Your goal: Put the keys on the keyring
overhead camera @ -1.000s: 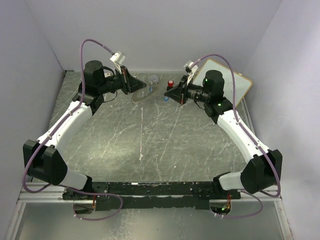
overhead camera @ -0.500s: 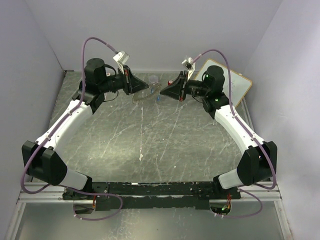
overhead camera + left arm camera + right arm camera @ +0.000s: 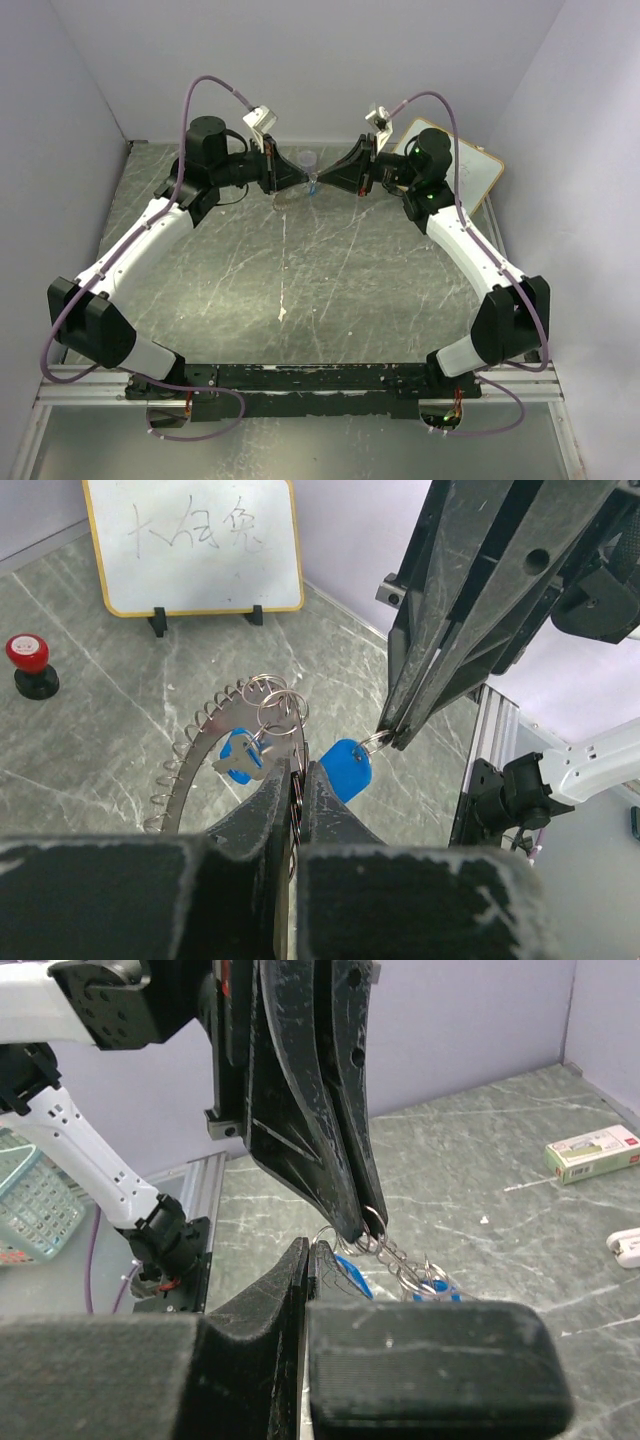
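Both grippers meet tip to tip above the far middle of the table. My left gripper (image 3: pixel 303 180) (image 3: pixel 298 770) is shut on the rim of the keyring (image 3: pixel 205 740), a grey metal band fringed with small wire loops. A blue key with a silver part (image 3: pixel 240 756) hangs from those loops. My right gripper (image 3: pixel 322 182) (image 3: pixel 312 1250) is shut on the small wire loop of the oval all-blue key (image 3: pixel 346 769) (image 3: pixel 349 1272), holding it right beside the left fingertips. In the right wrist view the left fingers (image 3: pixel 352 1210) come down from above with a chain of loops dangling.
A whiteboard (image 3: pixel 195 540) (image 3: pixel 472 168) leans at the back right. A red-and-black knob (image 3: pixel 28 666) stands on the marble in front of it. A clear small cup (image 3: pixel 307 158) sits just behind the grippers. A small white-and-green box (image 3: pixel 597 1152) lies near the left wall.
Both arms swung inward and rose until their tips met. The right gripper carried the oval blue key leftward, and the left gripper brought the keyring rightward, off the table.
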